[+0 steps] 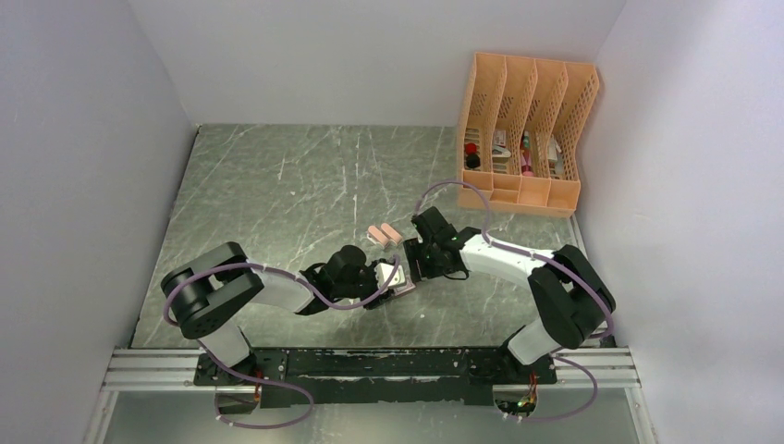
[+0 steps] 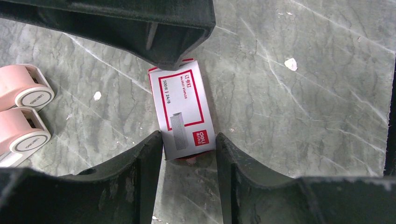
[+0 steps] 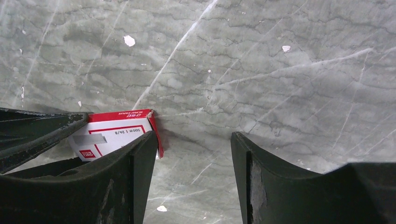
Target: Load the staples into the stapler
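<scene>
Staple box [image 2: 184, 109]: label up, on or just above tabletop [image 2: 303, 116]; near end pinched by left claw [image 2: 188, 142].
Right claw [image 3: 194, 144]: spread, gap empty, box just outside one finger.
Handling: shift sideways to straddle the far end, then close.
Unseen: staples inside. Pink staplers [image 2: 23, 112] are partly cropped.

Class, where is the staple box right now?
In the left wrist view, the staple box lies flat on the table, its near end between the fingers of the left tool, two pink staplers to its left.
</scene>
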You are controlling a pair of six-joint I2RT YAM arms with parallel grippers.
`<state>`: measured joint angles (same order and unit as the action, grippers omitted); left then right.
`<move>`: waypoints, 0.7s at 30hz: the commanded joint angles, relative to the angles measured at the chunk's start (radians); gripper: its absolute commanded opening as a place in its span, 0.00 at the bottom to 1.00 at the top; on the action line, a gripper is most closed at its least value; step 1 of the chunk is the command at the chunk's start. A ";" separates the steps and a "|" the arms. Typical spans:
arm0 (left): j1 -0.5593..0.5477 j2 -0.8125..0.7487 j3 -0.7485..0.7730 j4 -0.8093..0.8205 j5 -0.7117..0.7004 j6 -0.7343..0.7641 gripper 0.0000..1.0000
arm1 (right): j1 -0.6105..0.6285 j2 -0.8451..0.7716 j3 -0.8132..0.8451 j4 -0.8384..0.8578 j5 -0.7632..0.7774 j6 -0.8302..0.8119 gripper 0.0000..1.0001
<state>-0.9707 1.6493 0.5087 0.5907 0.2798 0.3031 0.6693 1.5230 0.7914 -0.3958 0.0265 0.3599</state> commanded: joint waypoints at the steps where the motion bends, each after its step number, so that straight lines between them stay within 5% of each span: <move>1: -0.009 0.049 -0.021 -0.138 -0.022 0.031 0.49 | 0.003 0.015 0.006 -0.070 0.060 0.007 0.63; 21: -0.008 0.050 -0.022 -0.140 -0.022 0.033 0.49 | 0.009 0.014 0.034 -0.098 0.108 0.026 0.48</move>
<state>-0.9722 1.6531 0.5117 0.5930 0.2798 0.3073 0.6746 1.5230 0.8078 -0.4561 0.1001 0.3828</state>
